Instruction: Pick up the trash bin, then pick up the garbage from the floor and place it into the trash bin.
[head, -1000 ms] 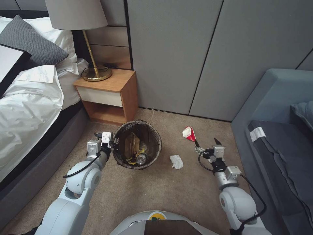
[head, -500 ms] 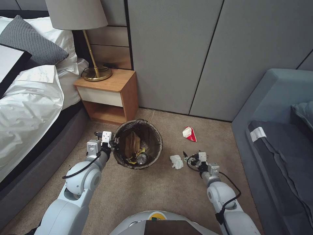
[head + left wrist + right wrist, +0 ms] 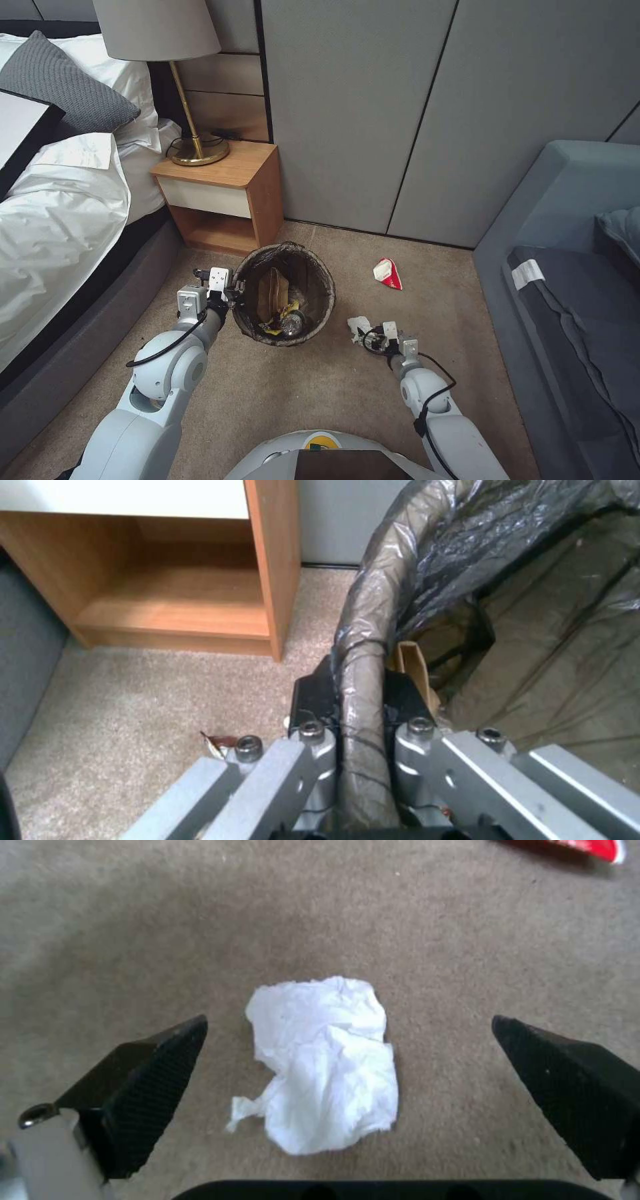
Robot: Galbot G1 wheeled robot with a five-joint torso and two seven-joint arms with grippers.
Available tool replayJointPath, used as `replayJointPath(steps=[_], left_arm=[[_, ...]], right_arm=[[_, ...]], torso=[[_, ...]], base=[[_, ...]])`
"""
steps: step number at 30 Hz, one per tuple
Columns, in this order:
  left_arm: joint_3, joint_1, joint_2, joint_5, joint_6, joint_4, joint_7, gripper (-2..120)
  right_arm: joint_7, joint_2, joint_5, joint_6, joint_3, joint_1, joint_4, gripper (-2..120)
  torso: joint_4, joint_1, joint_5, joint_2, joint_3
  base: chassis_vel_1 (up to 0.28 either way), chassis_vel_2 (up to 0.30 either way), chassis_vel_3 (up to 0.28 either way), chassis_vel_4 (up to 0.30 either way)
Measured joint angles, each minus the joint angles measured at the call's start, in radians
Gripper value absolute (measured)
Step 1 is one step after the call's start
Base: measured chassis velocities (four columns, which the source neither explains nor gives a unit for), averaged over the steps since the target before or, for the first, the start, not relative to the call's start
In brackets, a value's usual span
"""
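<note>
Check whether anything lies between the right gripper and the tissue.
Nothing visible does. The right gripper is open above the tissue, fingers either side, bare carpet around it. The left gripper is clamped on the bin rim.

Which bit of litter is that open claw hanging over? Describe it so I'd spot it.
Start at the trash bin by the nightstand. On the carpet beside it, under the open right gripper, lies a crumpled white tissue. Its only loose neighbour, the red-and-white packet, is farther off.
</note>
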Motion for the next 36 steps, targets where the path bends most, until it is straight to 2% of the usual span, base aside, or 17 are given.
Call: replayJointPath(steps=[24, 34, 36], left_arm=[[0.004, -0.019, 0.001, -0.001, -0.002, 0.023, 0.001, 5], [0.004, -0.026, 0.002, -0.001, -0.003, 0.034, 0.002, 5], [0.007, -0.032, 0.001, -0.001, -0.003, 0.039, 0.002, 5]], right_arm=[[0.003, 0.067, -0.07, 0.069, -0.038, 0.165, -0.307, 100], [0.004, 0.075, -0.083, 0.083, -0.04, 0.176, -0.338, 100], [0.007, 0.075, -0.087, 0.087, -0.04, 0.174, -0.337, 92]], torso=[[0.0, 0.0, 0.0, 0.0, 0.0], [-0.0002, 0.0, -0.0002, 0.0, 0.0], [-0.0004, 0.0, -0.0005, 0.0, 0.0]], base=[[0.0, 0.0, 0.0, 0.0], [0.0, 0.0, 0.0, 0.0], [0.0, 0.0, 0.0, 0.0]])
